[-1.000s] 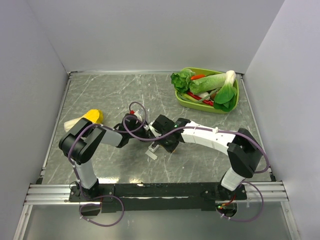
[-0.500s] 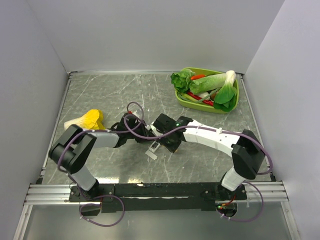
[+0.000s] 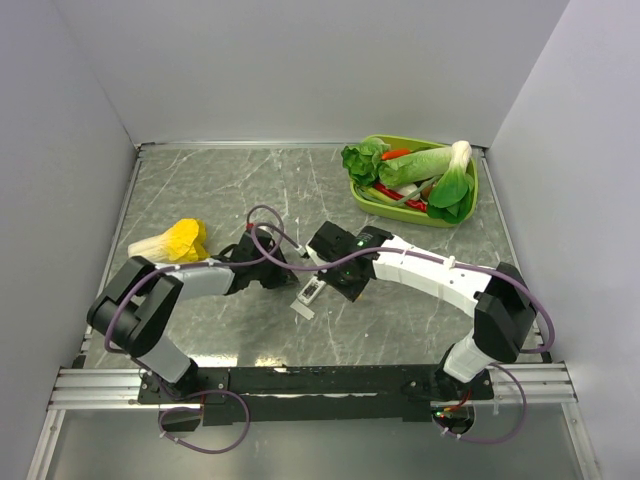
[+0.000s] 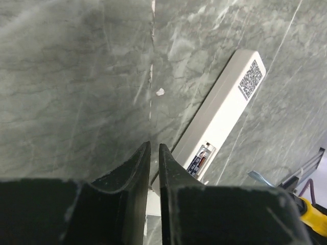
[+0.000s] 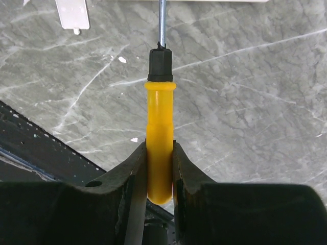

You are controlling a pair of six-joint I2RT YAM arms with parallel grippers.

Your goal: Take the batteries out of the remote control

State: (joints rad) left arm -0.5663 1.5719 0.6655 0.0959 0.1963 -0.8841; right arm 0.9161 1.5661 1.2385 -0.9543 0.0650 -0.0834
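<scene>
The white remote control (image 4: 225, 107) lies back-up on the marble table, a QR label at its far end. One dark and reddish battery (image 4: 201, 160) sits in its recess, just right of my left gripper (image 4: 154, 145). The left fingers stand almost together with nothing between them, beside the remote's near end. My right gripper (image 5: 159, 145) is shut on the yellow handle of a screwdriver (image 5: 159, 117), whose shaft points toward the remote. From above, the two grippers meet at the remote (image 3: 312, 289) in mid-table.
A small flat white cover piece (image 5: 73, 13) lies on the table left of the screwdriver shaft. A green tray (image 3: 470, 205) of vegetables stands at the back right. A yellow vegetable (image 3: 175, 240) lies at the left. The black base rail (image 5: 30, 148) runs near the right wrist.
The left arm has stretched, carrying its gripper a little to the left. The right gripper with the screwdriver has risen slightly.
</scene>
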